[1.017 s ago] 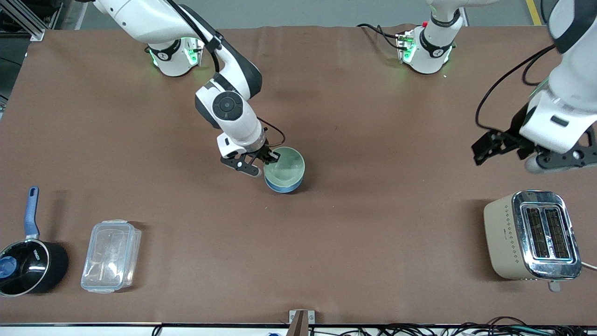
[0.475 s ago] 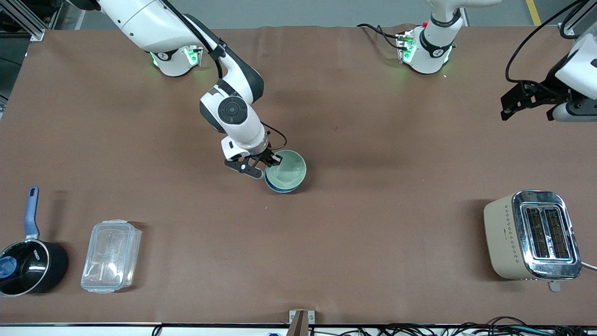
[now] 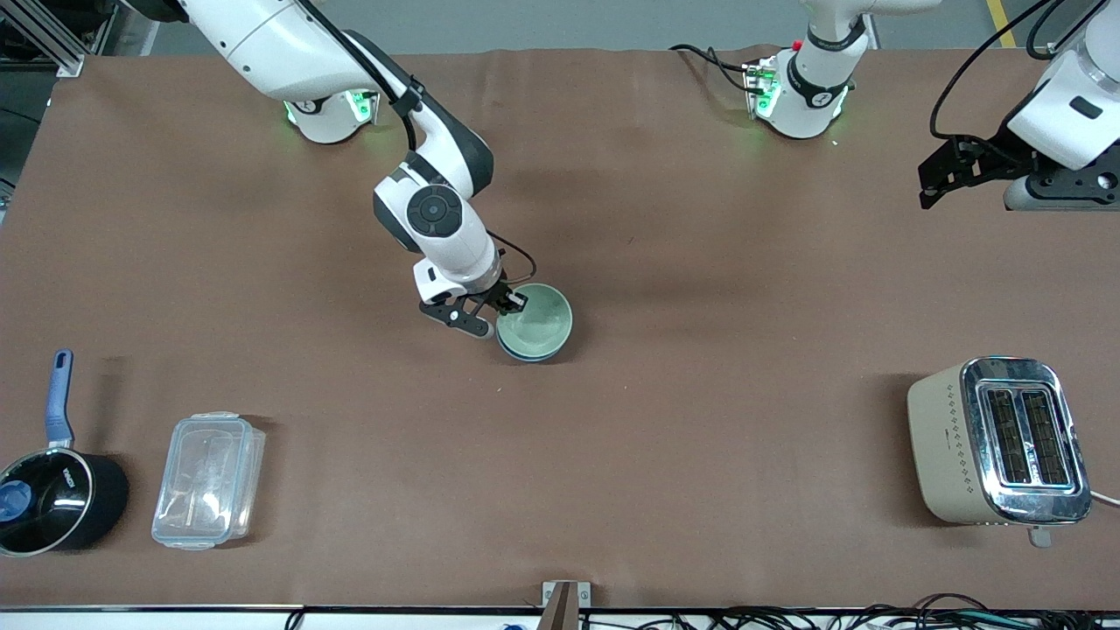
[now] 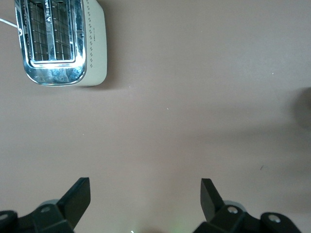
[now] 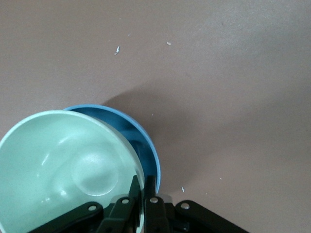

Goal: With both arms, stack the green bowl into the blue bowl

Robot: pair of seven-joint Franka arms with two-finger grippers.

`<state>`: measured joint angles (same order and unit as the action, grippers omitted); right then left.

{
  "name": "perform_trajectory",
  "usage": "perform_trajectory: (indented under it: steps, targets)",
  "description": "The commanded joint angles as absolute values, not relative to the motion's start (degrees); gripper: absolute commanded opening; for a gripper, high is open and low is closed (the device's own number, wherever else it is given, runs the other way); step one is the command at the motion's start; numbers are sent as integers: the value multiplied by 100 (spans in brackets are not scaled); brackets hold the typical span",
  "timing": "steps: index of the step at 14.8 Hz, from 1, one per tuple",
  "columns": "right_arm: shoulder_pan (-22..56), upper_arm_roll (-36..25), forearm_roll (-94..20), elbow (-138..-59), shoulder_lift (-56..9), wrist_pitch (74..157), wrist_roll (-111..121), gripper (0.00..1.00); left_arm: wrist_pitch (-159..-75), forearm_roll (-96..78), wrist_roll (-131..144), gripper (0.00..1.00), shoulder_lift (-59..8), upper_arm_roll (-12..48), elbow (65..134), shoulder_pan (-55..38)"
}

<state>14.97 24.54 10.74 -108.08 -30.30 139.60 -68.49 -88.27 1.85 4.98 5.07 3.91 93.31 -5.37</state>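
Observation:
The pale green bowl (image 3: 535,320) sits tilted inside the blue bowl (image 3: 525,354) at the middle of the table. My right gripper (image 3: 510,302) is shut on the green bowl's rim, on the side toward the right arm's base. In the right wrist view the green bowl (image 5: 68,165) lies in the blue bowl (image 5: 141,141), one finger inside its rim and one outside, at my right gripper (image 5: 144,187). My left gripper (image 3: 949,179) is open and empty, raised over the left arm's end of the table. The left wrist view shows its open gripper (image 4: 145,191) over bare table.
A beige toaster (image 3: 997,442) stands near the front camera at the left arm's end, also seen in the left wrist view (image 4: 58,41). A clear plastic container (image 3: 208,479) and a black saucepan with a blue handle (image 3: 52,490) sit at the right arm's end.
The right gripper lowered the green bowl deeper into the blue bowl. The left arm rose and moved from behind the toaster toward the table's back edge, away from the front camera.

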Motion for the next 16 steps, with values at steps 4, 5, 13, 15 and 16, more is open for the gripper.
perform_trajectory:
  steps: [4, 5, 13, 15, 16]
  targets:
    - [1415, 2514, 1310, -10890, -3102, 14080, -7005, 60, -8886, -88, 677, 100, 624, 448, 9422, -510]
    - [1415, 2514, 1310, -10881, -3103, 14071, -7005, 78, -8894, -97, 677, 100, 624, 448, 9413, -492]
    - [713, 2470, 1275, -10644, -1066, 11841, -5734, 100, -8965, -53, 668, 100, 449, 448, 9264, -518]
    - [554, 2059, 1240, -10600, -591, 11524, -5092, 100, -8956, -53, 668, 100, 396, 448, 9176, -527]
    - [554, 1709, 1178, -10565, -354, 11392, -4523, 100, -8956, -53, 668, 100, 396, 448, 9176, -527]
